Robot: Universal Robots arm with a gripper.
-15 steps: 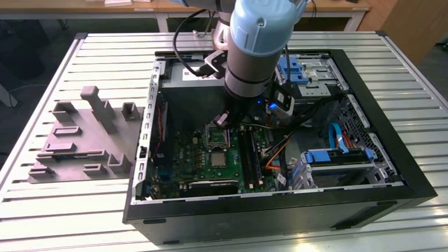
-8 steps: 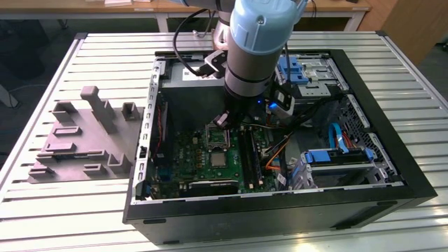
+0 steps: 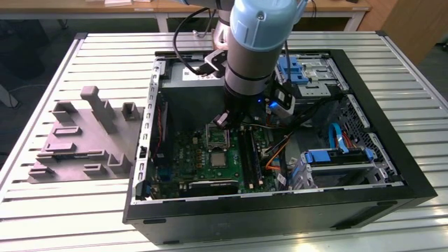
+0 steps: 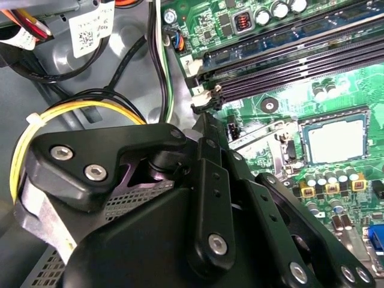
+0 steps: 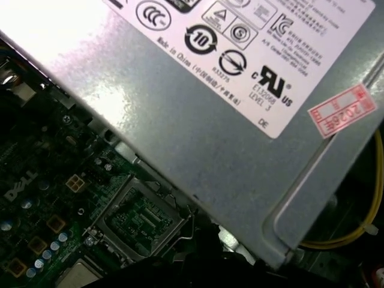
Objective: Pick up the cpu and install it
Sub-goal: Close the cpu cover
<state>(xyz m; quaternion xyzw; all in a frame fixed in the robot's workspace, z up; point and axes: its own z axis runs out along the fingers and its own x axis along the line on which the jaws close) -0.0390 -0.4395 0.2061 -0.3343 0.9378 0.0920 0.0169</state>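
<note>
Gripper (image 3: 222, 122) is low inside the pc case (image 3: 413, 181), just above the socket bracket (image 3: 218, 137). It's fully shut, but can't tell whether it has hold of anything: the tips are hidden behind its own black linkage in the second wrist view and under the arm in the exterior view.

Cpu (image 4: 333, 141) isn't on the gripper afaict. It lies flat in the socket on the mobo (image 3: 203, 163), just beside the bracket on the side away from the psu box (image 5: 210, 120). Thin square, pale silver-grey matte top, dark frame round it. Looks seated and level, so my read is the placement part is done.

Bracket in the first wrist view (image 5: 141, 219) is a rectangular bare-metal frame, apparently hinged back and open, prob so the chip could drop in; a thin wire lever runs along its edge.

Psu is folded grey sheet metal with a white label, close against the socket area, so there's little room around the wrist. Yellow cable (image 4: 78, 108) with a white tie loops near the linkage: snag risk imo.

Ram slots (image 4: 288, 54) are long dark plastic rails. Grey moulded tray (image 3: 77, 142) with upright blocks sits outside the case on the slatted alu table (image 3: 105, 47), at the exterior view's left.
</note>
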